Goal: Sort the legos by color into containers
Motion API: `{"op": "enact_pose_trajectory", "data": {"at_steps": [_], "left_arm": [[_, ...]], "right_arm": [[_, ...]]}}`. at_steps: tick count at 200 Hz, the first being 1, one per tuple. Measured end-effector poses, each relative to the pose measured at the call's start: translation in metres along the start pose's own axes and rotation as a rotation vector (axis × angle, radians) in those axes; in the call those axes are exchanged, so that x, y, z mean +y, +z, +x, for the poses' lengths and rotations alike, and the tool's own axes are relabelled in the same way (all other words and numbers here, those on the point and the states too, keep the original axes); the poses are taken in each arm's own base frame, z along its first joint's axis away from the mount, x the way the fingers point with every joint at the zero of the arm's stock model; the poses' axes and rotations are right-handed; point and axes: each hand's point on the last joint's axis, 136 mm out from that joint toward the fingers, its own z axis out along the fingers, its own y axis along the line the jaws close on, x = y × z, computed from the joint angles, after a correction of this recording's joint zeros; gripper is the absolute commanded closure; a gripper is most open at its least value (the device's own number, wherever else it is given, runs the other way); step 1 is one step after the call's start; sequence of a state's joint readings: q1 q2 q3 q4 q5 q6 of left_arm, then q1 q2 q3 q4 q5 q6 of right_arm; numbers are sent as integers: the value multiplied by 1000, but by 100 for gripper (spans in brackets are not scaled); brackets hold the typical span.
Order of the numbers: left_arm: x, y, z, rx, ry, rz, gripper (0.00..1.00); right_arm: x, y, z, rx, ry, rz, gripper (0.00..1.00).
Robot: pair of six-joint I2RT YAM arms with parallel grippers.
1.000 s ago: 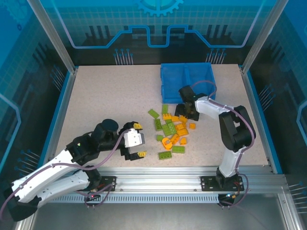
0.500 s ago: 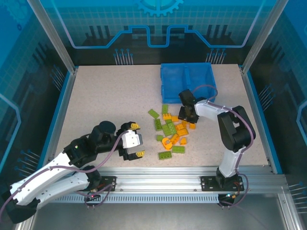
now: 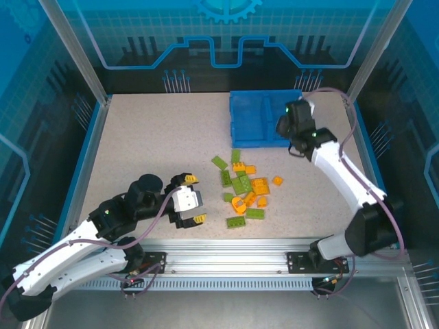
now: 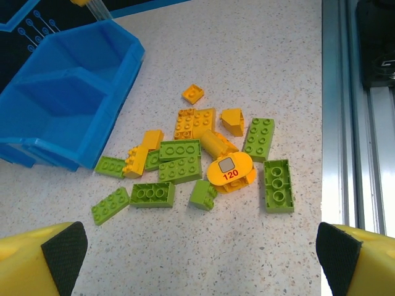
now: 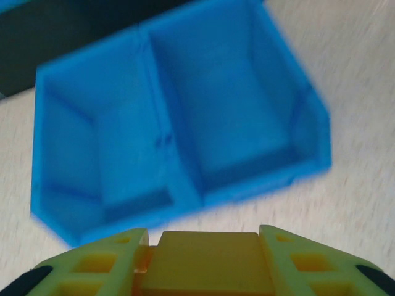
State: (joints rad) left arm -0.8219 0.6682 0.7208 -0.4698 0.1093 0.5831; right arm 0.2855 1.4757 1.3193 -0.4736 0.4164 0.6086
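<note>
The right gripper [image 5: 205, 246] was down at the far edge of the pile [image 3: 243, 188] a second ago, with its jaws wider. Now they are drawn in on an orange brick [image 5: 207, 268], which sits flat between the fingers. The arm has lifted and swung toward the bin [image 5: 166, 132]. So one pick looks done, and the drop is the step in hand.

The bin lies ahead of and below these jaws, its near wall closest. The centre wall runs almost straight ahead, a little left of the brick. Both compartments look bare (the view is blurred, so a small piece could hide), which would leave either one free for orange. The right-hand compartment sits more squarely in front. A release too soon would risk the near wall or the centre wall. Bare table lies right of the bin.

The left gripper [image 4: 200, 259] has hardly shifted. Its jaws stand fully apart with nothing between them. The rest of the bricks lie in a loose cluster ahead of it, with clear tabletop between. The metal rail [image 4: 345, 123] runs along its right.
</note>
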Motion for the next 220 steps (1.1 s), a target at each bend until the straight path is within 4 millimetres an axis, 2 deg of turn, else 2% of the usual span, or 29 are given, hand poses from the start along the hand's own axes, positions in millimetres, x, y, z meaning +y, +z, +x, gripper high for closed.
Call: {"op": "enact_pose_trajectory", "data": {"at_steps": [20, 41, 55, 70, 84, 104, 119, 141, 181, 202, 220], "left_arm": [[4, 0, -1, 0, -6, -24, 1], [11, -1, -2, 0, -16, -58, 1], [14, -1, -2, 0, -30, -78, 1], [17, -1, -1, 7, -48, -91, 1], [18, -1, 0, 10, -56, -99, 1], [18, -1, 1, 13, -61, -101, 1], [18, 0, 1, 15, -65, -100, 1], [18, 2, 3, 24, -70, -95, 1], [17, 5, 5, 34, -79, -89, 1], [17, 5, 5, 34, -79, -89, 1], [17, 5, 4, 33, -79, -88, 1]], "right_arm": [[-2, 39, -36, -14, 14, 51, 65], [1, 90, -47, 25, 21, 87, 65], [1, 125, -39, 72, 19, 119, 64], [0, 158, -21, 137, 15, 155, 63], [-3, 182, -3, 192, 11, 185, 60], [-12, 202, 19, 260, 14, 222, 52], [-19, 209, 29, 304, 16, 242, 46], [-21, 211, 31, 327, 21, 250, 41], [-20, 201, 28, 343, 22, 243, 41], [-20, 179, 19, 322, 22, 226, 41], [-24, 140, 11, 292, 34, 201, 40]]}}
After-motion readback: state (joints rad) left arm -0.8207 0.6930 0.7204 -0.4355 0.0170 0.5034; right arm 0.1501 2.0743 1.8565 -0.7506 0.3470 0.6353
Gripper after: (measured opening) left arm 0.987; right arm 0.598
